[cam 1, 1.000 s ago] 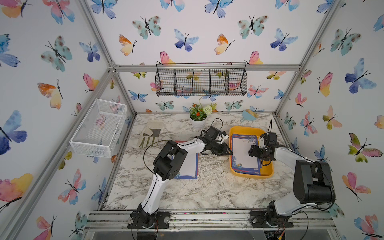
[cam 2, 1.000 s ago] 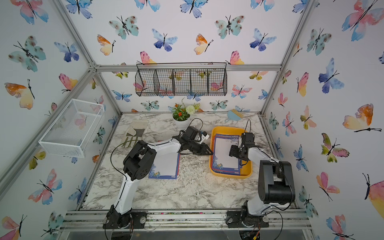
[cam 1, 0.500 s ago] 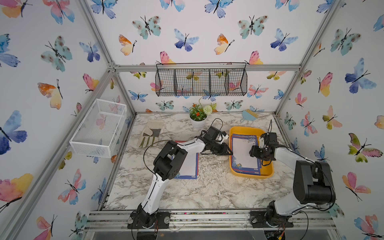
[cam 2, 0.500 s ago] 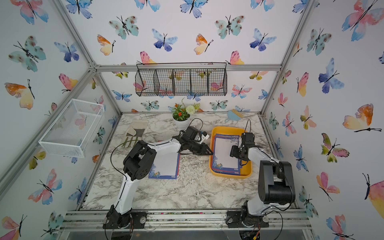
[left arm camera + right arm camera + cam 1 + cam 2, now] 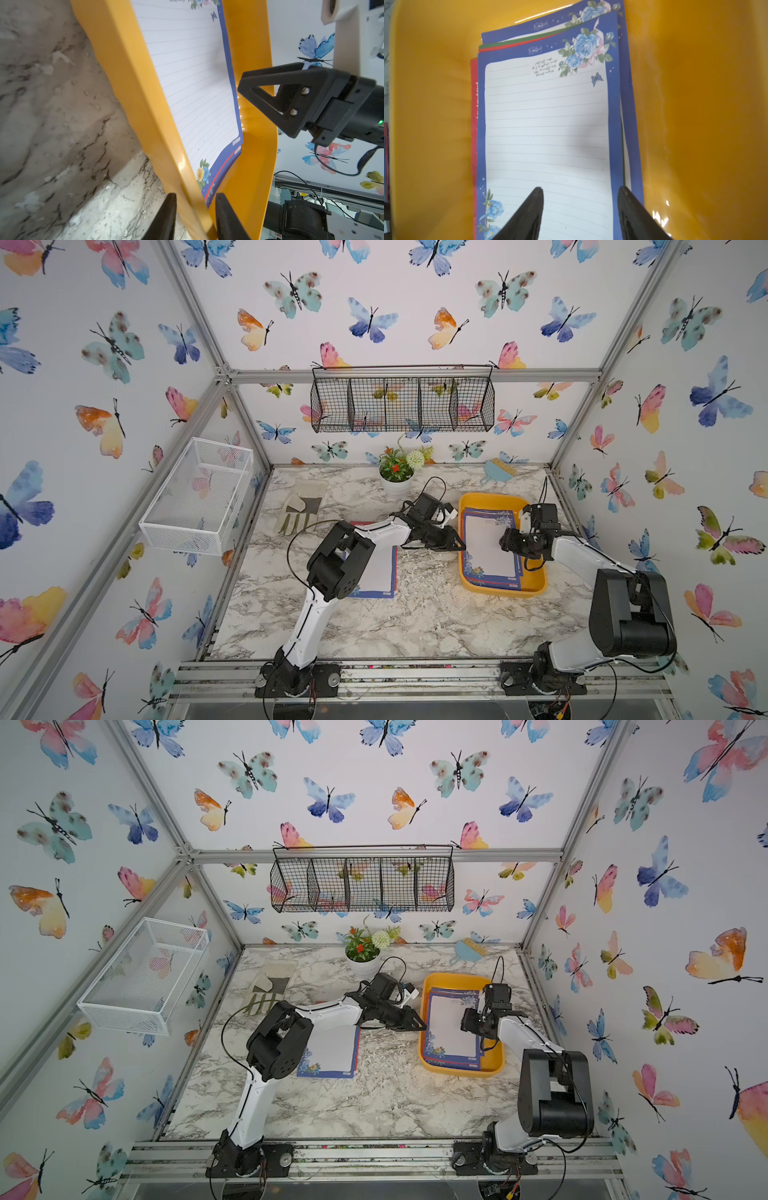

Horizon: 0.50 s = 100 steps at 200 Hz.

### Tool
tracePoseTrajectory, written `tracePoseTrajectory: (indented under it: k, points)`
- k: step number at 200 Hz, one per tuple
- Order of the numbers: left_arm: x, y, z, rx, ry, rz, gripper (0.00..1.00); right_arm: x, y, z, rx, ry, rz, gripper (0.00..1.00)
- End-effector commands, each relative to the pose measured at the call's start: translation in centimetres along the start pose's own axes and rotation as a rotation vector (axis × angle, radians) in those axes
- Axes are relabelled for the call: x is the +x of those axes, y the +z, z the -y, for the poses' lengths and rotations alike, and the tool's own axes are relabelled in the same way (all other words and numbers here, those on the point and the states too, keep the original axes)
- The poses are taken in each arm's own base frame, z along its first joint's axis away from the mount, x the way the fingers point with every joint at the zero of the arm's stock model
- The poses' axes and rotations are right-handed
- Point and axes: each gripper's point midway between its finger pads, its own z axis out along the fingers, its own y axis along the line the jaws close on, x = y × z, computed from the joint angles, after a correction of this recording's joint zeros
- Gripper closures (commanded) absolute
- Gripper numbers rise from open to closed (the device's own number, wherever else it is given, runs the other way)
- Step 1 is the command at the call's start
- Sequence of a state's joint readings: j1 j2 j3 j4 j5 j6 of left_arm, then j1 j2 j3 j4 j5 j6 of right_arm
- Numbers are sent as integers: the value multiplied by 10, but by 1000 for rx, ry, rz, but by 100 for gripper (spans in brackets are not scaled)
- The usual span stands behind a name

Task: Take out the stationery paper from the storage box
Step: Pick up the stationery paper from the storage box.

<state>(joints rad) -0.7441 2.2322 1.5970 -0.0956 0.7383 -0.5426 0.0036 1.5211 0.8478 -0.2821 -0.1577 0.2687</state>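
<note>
The storage box [image 5: 534, 568] [image 5: 494, 1052] is a shallow yellow tray on the right of the marble table. The stationery paper [image 5: 484, 547] [image 5: 449, 1031] [image 5: 546, 116] lies stacked in it, a blue-bordered lined sheet on top and red and green edges below. My left gripper [image 5: 460, 545] [image 5: 422, 1026] [image 5: 196, 195] is part open astride the box's left wall [image 5: 128, 68]. My right gripper [image 5: 505, 541] [image 5: 465, 1022] [image 5: 581, 189] is open just above the top sheet, near its right edge. More sheets [image 5: 376, 576] [image 5: 332, 1056] lie on the table under my left arm.
A potted plant [image 5: 395, 477], a work glove [image 5: 303, 506] and a blue brush [image 5: 498, 470] sit along the back of the table. A white mesh basket [image 5: 199, 497] hangs on the left wall. A black wire basket [image 5: 403, 406] hangs on the back wall.
My right gripper's jaws have drawn a little closer together over the top sheet. The left arm and the box have not moved.
</note>
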Motion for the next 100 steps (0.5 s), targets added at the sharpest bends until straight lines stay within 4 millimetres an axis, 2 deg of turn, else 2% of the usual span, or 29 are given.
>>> tracePoseTrajectory:
  k: [1, 68, 100]
  points:
    - [14, 9, -16, -42, -33, -46, 67, 1, 1, 5, 26, 6, -18, 38]
    - [15, 9, -17, -45, -35, -47, 67, 9, 14, 11, 49, 9, -60, 36]
    - [14, 9, -17, -43, -38, -48, 67, 6, 10, 7, 29, 6, -45, 44]
